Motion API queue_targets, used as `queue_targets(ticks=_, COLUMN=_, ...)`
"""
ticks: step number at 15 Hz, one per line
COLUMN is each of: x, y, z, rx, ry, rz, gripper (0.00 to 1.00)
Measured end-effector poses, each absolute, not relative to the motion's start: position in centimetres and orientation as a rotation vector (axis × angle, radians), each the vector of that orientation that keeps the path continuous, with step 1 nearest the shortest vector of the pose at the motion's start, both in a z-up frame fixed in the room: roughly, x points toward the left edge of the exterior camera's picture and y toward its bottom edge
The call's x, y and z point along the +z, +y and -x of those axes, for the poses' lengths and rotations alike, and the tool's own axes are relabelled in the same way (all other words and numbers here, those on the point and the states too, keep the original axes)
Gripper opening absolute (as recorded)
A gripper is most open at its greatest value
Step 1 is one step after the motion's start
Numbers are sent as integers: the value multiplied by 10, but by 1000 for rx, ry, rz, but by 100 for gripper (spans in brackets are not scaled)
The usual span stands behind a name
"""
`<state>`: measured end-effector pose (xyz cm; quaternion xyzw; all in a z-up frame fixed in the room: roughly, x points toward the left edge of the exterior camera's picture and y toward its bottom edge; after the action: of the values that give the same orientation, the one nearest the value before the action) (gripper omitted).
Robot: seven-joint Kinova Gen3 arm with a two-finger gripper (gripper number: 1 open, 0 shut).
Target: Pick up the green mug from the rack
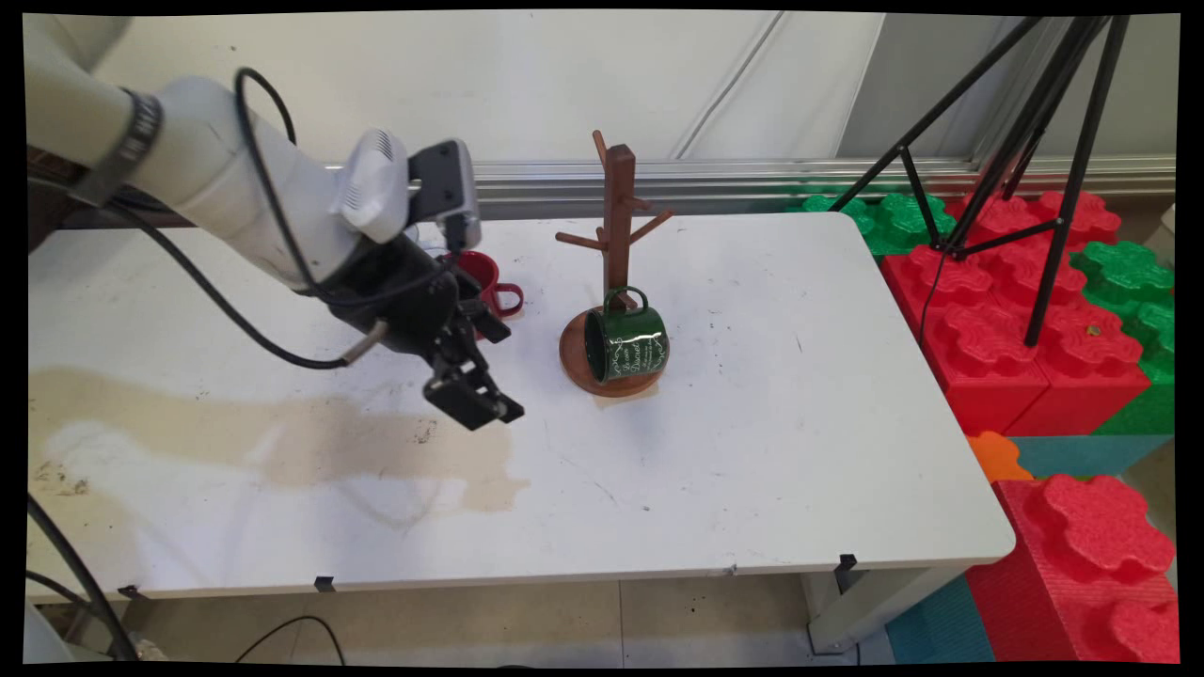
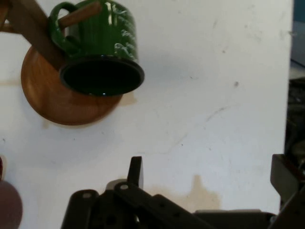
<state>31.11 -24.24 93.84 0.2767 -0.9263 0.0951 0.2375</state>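
Observation:
My gripper [image 1: 501,372] hangs open and empty just above the white table [image 1: 752,451], left of a wooden mug tree [image 1: 618,207]. A green mug [image 1: 625,343] with white lettering hangs by its handle from the tree's lowest peg, its mouth turned toward the gripper, over the round base. A red mug [image 1: 486,282] stands right behind the gripper, partly hidden by it. In the hand view the green mug [image 2: 102,52] and the tree's base [image 2: 47,102] sit at the upper left, and the gripper [image 2: 209,172] shows bare tabletop between its fingers.
A wide brown stain [image 1: 282,442] spreads over the table's left half. Off the right edge stand red and green foam blocks [image 1: 1016,320] and a black tripod [image 1: 1044,160]. Black cables [image 1: 235,310] hang from the arm.

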Motion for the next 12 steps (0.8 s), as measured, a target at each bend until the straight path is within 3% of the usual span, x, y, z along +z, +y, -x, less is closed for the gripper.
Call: queue_targets(ticks=12, x=883, y=-262, z=-298, rx=309, ry=-2331, rz=-1049, gripper=100)
